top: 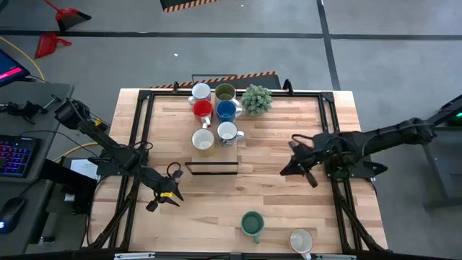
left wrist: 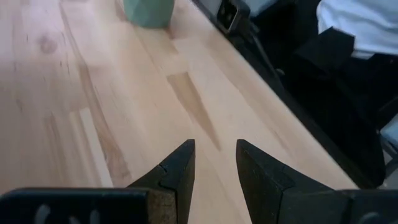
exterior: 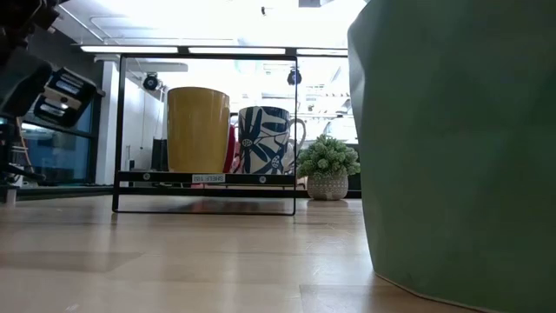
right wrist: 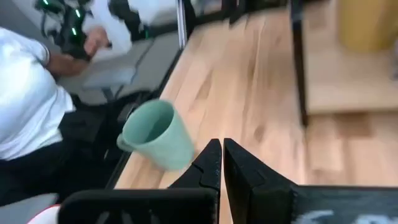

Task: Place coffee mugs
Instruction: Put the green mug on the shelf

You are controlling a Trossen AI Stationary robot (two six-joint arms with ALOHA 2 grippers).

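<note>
Six coffee mugs stand on a black-framed rack [top: 214, 167] at the table's far middle: white [top: 201, 92], olive [top: 225, 92], red [top: 203, 110], blue [top: 227, 110], cream [top: 203, 140] and patterned white [top: 228, 133]. A teal mug [top: 252, 224] and a white mug [top: 301, 240] stand on their bases near the front edge. My left gripper [top: 167, 191] hovers open over bare wood left of the teal mug [left wrist: 148, 12], with nothing between its fingers [left wrist: 214, 152]. My right gripper [top: 296, 166] is shut and empty, up off the table right of the rack, facing the teal mug [right wrist: 158, 134].
A small potted plant [top: 256, 99] stands right of the rack's far end. In the low view the teal mug [exterior: 452, 148] fills the right side. A person in white [right wrist: 25, 106] is beyond the table's near edge. Bare wood lies between the rack and the two front mugs.
</note>
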